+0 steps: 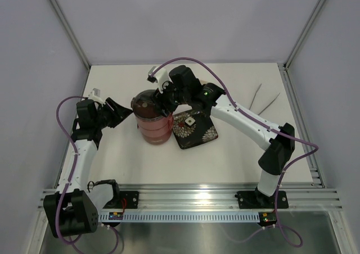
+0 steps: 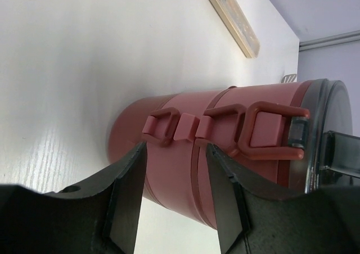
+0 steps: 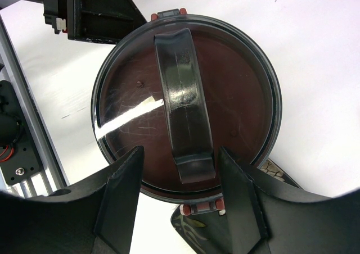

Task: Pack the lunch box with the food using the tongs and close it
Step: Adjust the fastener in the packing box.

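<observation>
The lunch box [image 1: 153,125] stands stacked as a dusty-red tower with its grey handled top lid [image 1: 146,103] on. In the left wrist view its side clasps [image 2: 225,127] face me. My left gripper [image 2: 175,150] is open at the box's left side [image 1: 125,113], its tips just short of the clasps. My right gripper [image 3: 179,153] hovers open over the lid [image 3: 129,96], its fingers either side of the near end of the handle [image 3: 183,96]. The tongs [image 1: 264,99] lie at the back right. No food shows.
The black flower-patterned plate [image 1: 194,130] sits right of the box, touching its base, with a small white square [image 1: 190,121] on it. A long translucent case [image 2: 233,18] lies beyond the box in the left wrist view. The table's right rail [image 1: 301,125] runs past the tongs.
</observation>
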You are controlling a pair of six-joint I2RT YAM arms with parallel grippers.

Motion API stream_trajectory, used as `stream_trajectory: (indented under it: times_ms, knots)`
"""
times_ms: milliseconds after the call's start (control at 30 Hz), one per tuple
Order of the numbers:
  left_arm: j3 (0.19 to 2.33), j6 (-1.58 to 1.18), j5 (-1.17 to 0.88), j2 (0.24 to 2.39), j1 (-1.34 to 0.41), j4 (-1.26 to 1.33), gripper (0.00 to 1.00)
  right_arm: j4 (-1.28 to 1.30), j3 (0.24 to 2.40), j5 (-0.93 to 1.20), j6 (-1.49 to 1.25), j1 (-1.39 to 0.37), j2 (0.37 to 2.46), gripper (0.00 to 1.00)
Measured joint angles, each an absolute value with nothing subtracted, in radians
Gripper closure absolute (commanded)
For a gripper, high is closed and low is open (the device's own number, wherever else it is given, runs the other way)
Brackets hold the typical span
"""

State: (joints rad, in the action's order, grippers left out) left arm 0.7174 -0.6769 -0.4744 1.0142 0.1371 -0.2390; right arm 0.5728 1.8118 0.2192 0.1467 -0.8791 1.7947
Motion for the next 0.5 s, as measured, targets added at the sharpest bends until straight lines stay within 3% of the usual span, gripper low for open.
stream_trajectory:
  times_ms: [200,367,500]
  knots:
    - [0.72,-0.626,-0.463,0.993,0.138,-0.308,0.47,0.573,1.812,0.219,0.146,-0.879,1.794,0.36]
    - [0.72,-0.637,-0.41,0.97,0.156,-0.342,0.53,0.604,1.805,0.209,0.138,-0.879,1.773,0.24]
    - [0.739,-0.666,-0.373,1.019,0.184,-0.355,0.55,0.661,1.808,0.173,0.128,-0.88,1.751,0.21]
